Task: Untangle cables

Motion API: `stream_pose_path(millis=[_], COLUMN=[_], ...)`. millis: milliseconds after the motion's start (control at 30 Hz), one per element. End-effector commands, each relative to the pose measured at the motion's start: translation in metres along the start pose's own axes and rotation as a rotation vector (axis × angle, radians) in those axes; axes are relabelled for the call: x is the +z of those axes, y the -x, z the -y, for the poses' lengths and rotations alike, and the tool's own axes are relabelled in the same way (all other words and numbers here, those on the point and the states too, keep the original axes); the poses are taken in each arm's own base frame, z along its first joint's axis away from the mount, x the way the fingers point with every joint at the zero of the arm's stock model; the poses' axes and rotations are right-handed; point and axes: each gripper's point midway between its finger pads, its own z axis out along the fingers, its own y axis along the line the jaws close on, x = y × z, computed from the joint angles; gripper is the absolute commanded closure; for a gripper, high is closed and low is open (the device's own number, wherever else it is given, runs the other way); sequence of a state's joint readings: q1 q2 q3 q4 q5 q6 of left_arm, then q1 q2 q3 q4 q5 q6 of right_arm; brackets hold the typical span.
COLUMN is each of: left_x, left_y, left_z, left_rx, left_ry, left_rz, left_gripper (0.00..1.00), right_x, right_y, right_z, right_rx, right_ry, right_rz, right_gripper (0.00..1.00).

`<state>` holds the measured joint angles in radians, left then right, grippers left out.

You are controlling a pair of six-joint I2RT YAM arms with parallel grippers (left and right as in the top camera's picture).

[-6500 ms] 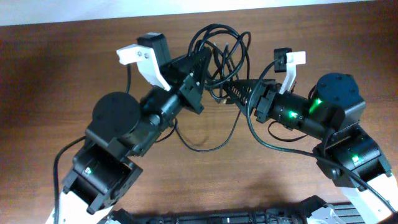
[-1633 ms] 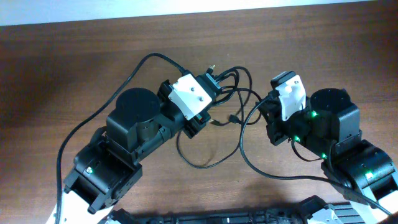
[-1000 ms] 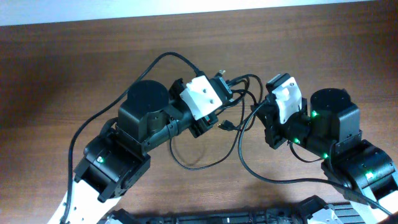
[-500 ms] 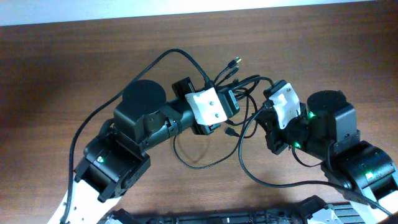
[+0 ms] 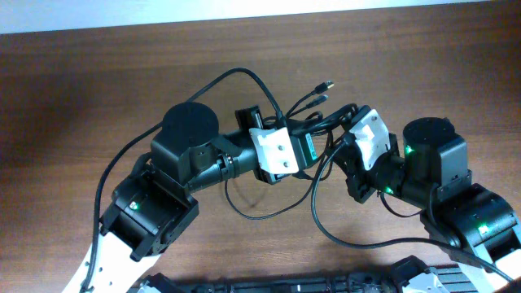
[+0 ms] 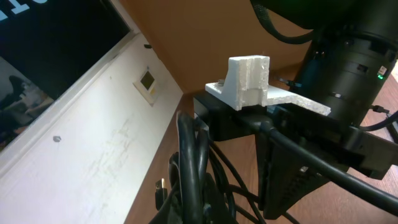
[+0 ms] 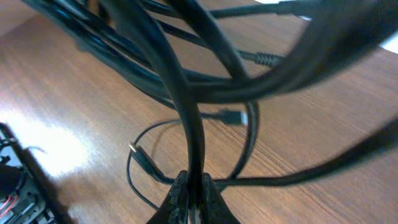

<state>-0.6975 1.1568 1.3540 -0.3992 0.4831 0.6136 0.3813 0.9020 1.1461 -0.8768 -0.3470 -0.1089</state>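
Tangle of thin black flexible cables [image 5: 321, 122] raised above the brown wooden surface [image 5: 98, 73], bunched between the two hands near its middle. Left hand [image 5: 305, 146] clamped shut on the bundle (fingertips themselves off the lower edge of the left wrist view, cords rising straight out of that spot). Right hand [image 7: 191, 200] pinched narrow on a single strand, other strands crossing above it. Two small plug ends [image 5: 324, 85] poking out past the bunch toward the far side. One loose loop [image 5: 264, 213] hanging in the air below both hands.
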Motion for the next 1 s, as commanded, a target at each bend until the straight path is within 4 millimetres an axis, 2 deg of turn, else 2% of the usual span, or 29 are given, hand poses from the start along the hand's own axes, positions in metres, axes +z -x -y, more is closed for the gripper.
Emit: stream_pose_path(millis=[0,200,500,733,967], left_x=[0.001,0.002,-0.001,0.000,0.005], left_y=[0.013,0.008,0.025,0.023,0.018], left_z=[0.002,0.005,0.025,0.025,0.025], left_rx=[0.024,0.013,0.018,0.014,0.006], left_ry=[-0.036,-0.050,-0.169,-0.172,-0.179], left_rz=[0.046,0.032,0.126,0.121,0.110], left_gripper=[1.00,1.00,1.00,1.00,1.00], right_x=[-0.001,-0.002,0.002,0.000,-0.002], right_y=[0.008,0.013,0.011,0.032,0.040], right_z=[-0.011,-0.011,-0.013,-0.012,-0.014], right_rx=[-0.037,-0.045,-0.038,-0.024,-0.017], right_ry=[0.065,0.064,0.084,0.078,0.093], right_rz=[0.038,0.059,0.044,0.129,0.161], right_gripper=[0.96,0.96,0.96,0.96,0.96])
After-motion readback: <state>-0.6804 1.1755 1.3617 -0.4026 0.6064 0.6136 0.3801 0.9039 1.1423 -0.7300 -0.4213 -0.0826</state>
